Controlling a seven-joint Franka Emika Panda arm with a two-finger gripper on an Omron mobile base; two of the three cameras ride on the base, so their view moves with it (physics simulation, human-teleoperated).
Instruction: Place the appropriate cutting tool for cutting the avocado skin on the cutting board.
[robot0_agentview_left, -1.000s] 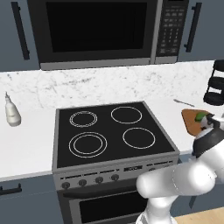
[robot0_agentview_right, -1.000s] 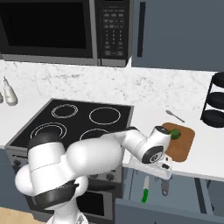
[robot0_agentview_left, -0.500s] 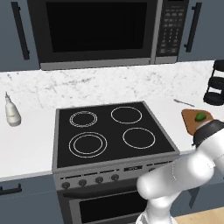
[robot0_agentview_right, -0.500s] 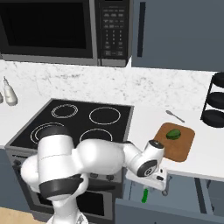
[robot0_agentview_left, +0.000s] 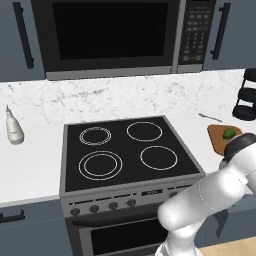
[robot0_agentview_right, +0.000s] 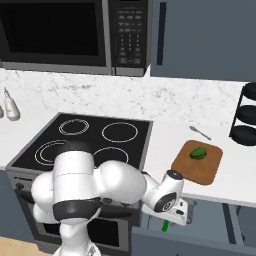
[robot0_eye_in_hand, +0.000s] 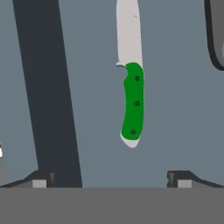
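A knife (robot0_eye_in_hand: 132, 103) with a green handle and a pale blade lies flat on a grey surface, straight ahead of my gripper (robot0_eye_in_hand: 111, 178). My fingertips (robot0_eye_in_hand: 41, 179) stand wide apart, open, with nothing between them and short of the handle's butt. In the right base view the gripper (robot0_agentview_right: 186, 216) hangs below the counter's front edge, with a bit of the green knife handle (robot0_agentview_right: 164, 226) beside it. On the counter above lies the brown cutting board (robot0_agentview_right: 210, 167) (robot0_agentview_left: 218, 137), with the green avocado (robot0_agentview_right: 199, 153) (robot0_agentview_left: 229, 133) on it.
A metal spoon (robot0_agentview_right: 200, 132) lies behind the board, and a black rack (robot0_agentview_right: 246, 117) stands at the far right. The stove (robot0_agentview_left: 125, 150) is to the left, with a bottle (robot0_agentview_left: 14, 130) on the counter beyond it. A dark strip (robot0_eye_in_hand: 46, 87) runs left of the knife.
The arm has sunk from counter height to below the counter's edge, uncovering the board and avocado. The gripper has stayed open.
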